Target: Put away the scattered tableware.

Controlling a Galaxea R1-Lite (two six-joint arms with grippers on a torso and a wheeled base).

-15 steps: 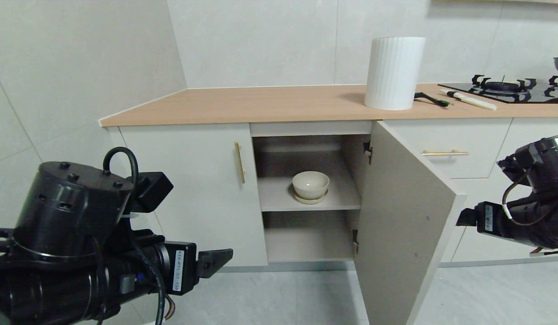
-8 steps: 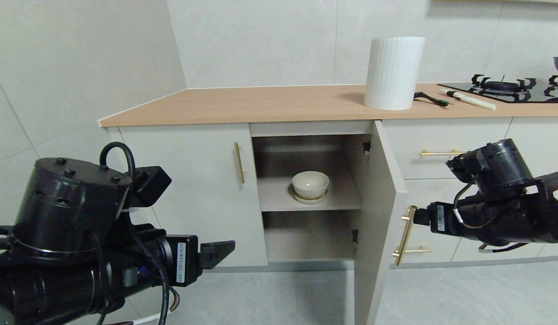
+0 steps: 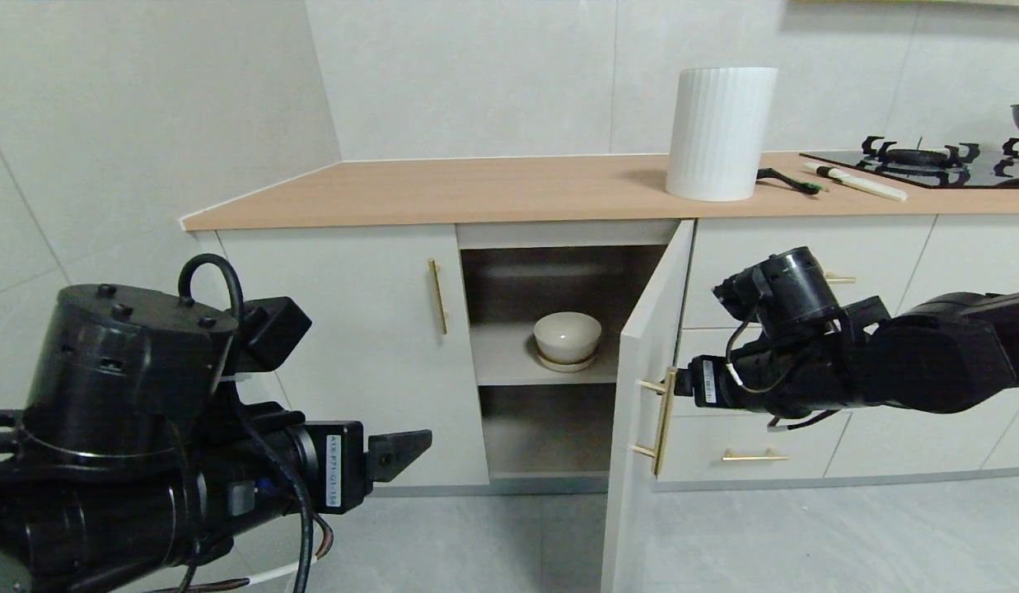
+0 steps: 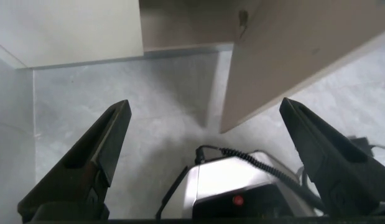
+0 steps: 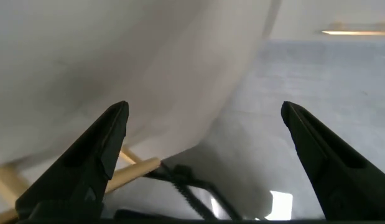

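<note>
**Bowl on the cupboard shelf, right claw at the door handle**

Head view: One pale bowl sits in one saucer on the upper shelf of the cupboard, with one lower compartment beneath it. The door stands partly open, hinged on the right side. The right claw's tip is at the gold handle on the door's outer face; whether it touches cannot be told from here. The left claw hangs low on the left, well apart from the cupboard. There are four gold handles in all: one on the open door, one on the shut door to its left, and two on the drawers to the right, the upper one partly hidden. The desk carries one white ribbed canister and, just beside it, two utensils: a dark-handled brush and a pale tool. One stove lies at the far right. A white label sits behind each claw, its print too small to read.

Left wrist view: The left claw is spread wide over the grey floor, with nothing between its two fingers. The door's lower corner shows ahead.

Right wrist view: The right claw gapes wide and grips nothing. It faces the door's pale surface. The gold handle runs close by one finger; contact cannot be told.
</note>
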